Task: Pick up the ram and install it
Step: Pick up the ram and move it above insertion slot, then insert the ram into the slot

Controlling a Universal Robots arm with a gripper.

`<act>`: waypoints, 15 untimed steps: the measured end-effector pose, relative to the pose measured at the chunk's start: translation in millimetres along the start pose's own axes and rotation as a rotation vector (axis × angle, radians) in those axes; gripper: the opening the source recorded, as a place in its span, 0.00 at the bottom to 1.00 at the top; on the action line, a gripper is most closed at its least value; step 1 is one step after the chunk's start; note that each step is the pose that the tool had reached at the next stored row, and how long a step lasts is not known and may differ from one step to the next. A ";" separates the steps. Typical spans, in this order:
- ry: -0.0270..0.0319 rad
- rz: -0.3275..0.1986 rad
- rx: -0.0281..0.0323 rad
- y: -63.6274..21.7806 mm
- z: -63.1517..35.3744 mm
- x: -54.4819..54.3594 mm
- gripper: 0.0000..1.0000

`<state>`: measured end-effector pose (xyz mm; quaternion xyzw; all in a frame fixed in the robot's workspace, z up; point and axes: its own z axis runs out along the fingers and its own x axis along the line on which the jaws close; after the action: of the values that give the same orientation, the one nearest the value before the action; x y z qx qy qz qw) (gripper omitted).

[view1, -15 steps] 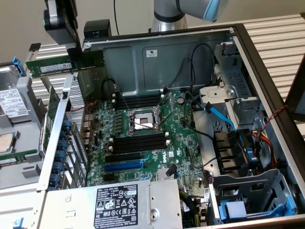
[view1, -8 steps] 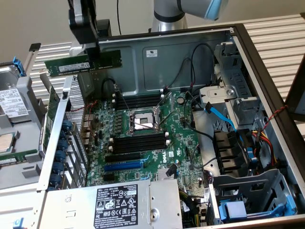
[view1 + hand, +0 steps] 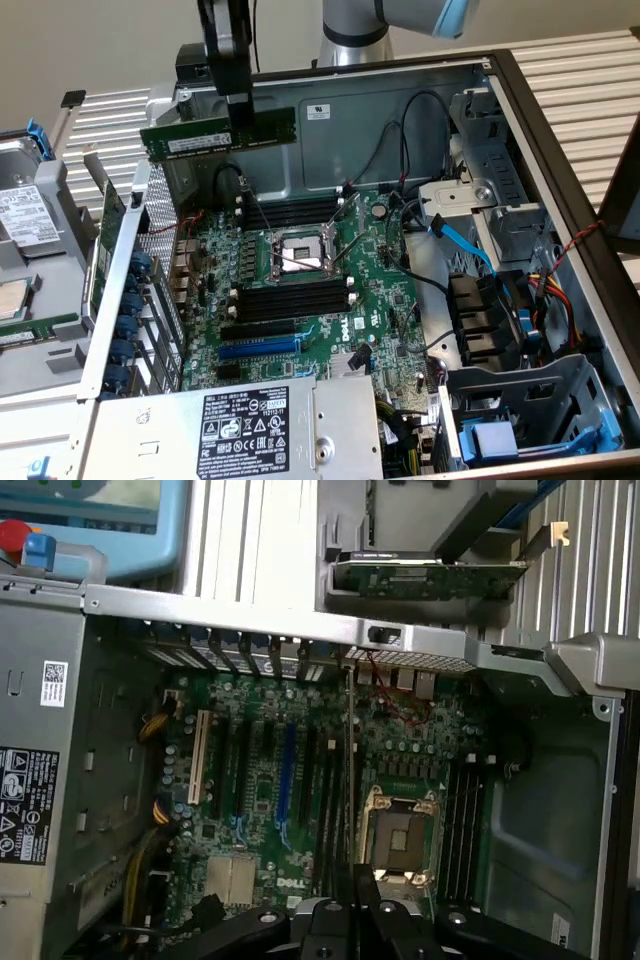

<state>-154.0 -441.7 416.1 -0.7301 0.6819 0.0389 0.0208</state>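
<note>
Gripped in my tool [image 3: 238, 118], the ram [image 3: 219, 134] hangs level in the air above the open computer case [image 3: 560, 170]. My fingers are pinched on its upper edge near the middle, so the stick juts out to both sides. In the exterior view its long axis runs from that view's left to its right, rising a little toward the right. The black memory sockets [image 3: 292, 212] lie below it on the green motherboard [image 3: 300, 290], behind the bare processor socket [image 3: 298, 253], with a second bank [image 3: 295, 300] on the near side. Those sockets run nearly the same way as the stick, so it looks roughly parallel to them but well above. In the wrist view the ram shows only edge-on as a thin line [image 3: 350, 780] over the board, between the slots and the processor socket.
</note>
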 end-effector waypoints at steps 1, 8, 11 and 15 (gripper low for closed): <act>-0.0001 0.000 0.0000 -3.4 0.7 -0.5 0.12; -0.0010 0.028 0.0024 -15.1 11.8 -0.3 0.12; -0.0018 0.049 0.0042 -17.6 17.2 0.3 0.12; -0.0024 0.072 0.0062 -21.9 24.4 1.0 0.12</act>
<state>-132.7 -439.2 391.3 -0.7048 0.7080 0.0384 0.0225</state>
